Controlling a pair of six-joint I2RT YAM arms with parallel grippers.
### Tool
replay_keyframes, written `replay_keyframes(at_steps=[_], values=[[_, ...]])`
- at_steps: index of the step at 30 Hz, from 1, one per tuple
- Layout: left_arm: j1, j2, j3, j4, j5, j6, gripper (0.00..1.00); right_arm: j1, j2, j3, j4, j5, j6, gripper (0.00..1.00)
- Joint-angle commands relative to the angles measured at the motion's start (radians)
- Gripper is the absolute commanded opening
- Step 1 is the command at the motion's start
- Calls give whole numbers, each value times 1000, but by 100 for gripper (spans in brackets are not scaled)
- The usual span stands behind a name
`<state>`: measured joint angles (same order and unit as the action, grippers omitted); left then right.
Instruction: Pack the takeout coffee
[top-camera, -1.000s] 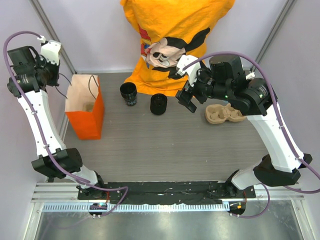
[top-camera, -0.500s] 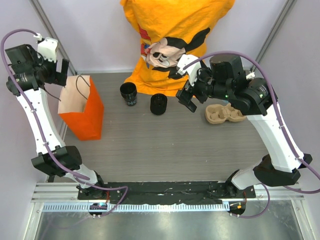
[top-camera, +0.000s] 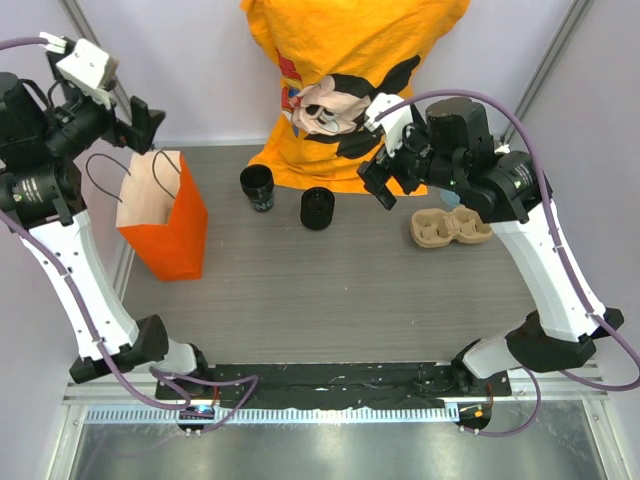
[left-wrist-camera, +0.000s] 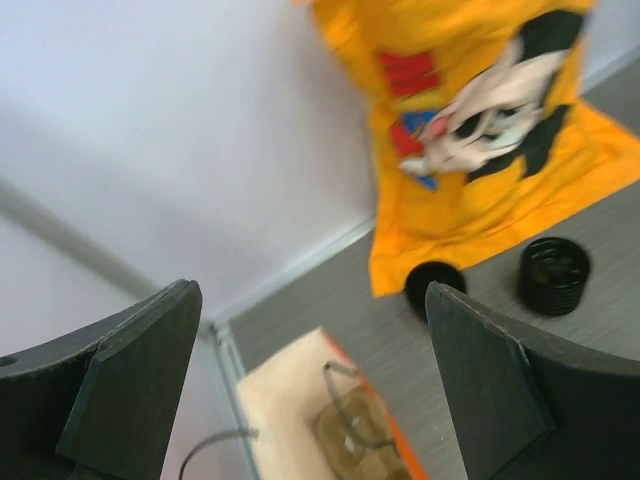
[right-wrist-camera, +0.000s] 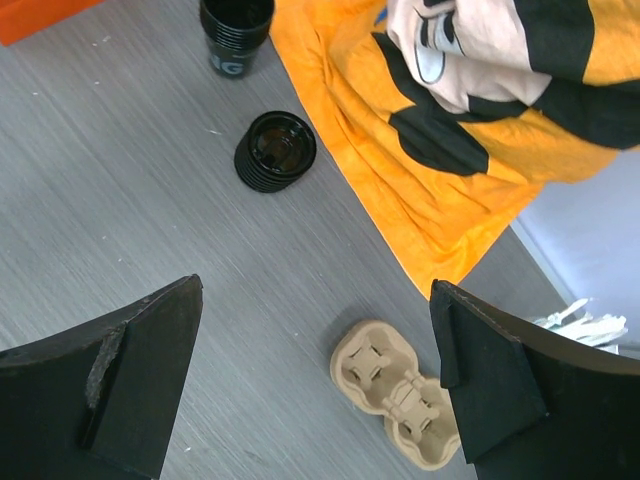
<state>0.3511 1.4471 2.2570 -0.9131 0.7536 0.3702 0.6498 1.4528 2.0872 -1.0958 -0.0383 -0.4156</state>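
The takeout coffee is out of view. The orange paper bag (top-camera: 168, 222) stands open at the far left of the table, and the left wrist view shows a brown cardboard piece (left-wrist-camera: 365, 440) inside the bag (left-wrist-camera: 285, 400). My left gripper (top-camera: 138, 122) hangs open above the bag's far rim, holding nothing (left-wrist-camera: 308, 292). My right gripper (top-camera: 378, 182) is open and empty above the table (right-wrist-camera: 315, 285), between a short black round stack (top-camera: 317, 207) and a cardboard cup carrier (top-camera: 450, 227).
A black cup with white print (top-camera: 257, 187) stands left of the black stack (right-wrist-camera: 275, 150), both at the edge of an orange cartoon-print cloth (top-camera: 350, 80). The cup carrier (right-wrist-camera: 400, 395) lies at the right. Purple walls close in the back and sides.
My left gripper opened, let go of the bag's handle and rose up and away. The bag's top shifted left. My right gripper moved slightly back and right.
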Motion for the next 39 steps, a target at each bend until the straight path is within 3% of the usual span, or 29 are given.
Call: replay_keyframes(at_steps=[1,5,9,11,15,20,21,31,39], values=[[-134,42,70,-98,95,84,100,-51,-12,-27,77,-15,32,100],[-396,85,47,-184,-118,193,100,-119,-12,-68,100,-51,40,100],[-543,139,-40,-159,-370,200,100,-163,-26,-142,152,-98,46,100],[-575,183,-60,-152,-395,179,100,-171,-29,-180,174,-116,46,100],[-578,257,-94,-118,-373,130,100,-188,-25,-225,200,-138,52,100],[-578,361,-65,-102,-335,102,86,-210,-12,-256,223,-170,61,100],[-578,401,-54,-107,-333,98,79,-213,-11,-260,224,-176,61,100],[-577,630,56,-213,-316,64,67,-230,1,-274,235,-199,67,99],[-575,682,43,-230,-416,10,55,-231,4,-269,228,-219,78,100]])
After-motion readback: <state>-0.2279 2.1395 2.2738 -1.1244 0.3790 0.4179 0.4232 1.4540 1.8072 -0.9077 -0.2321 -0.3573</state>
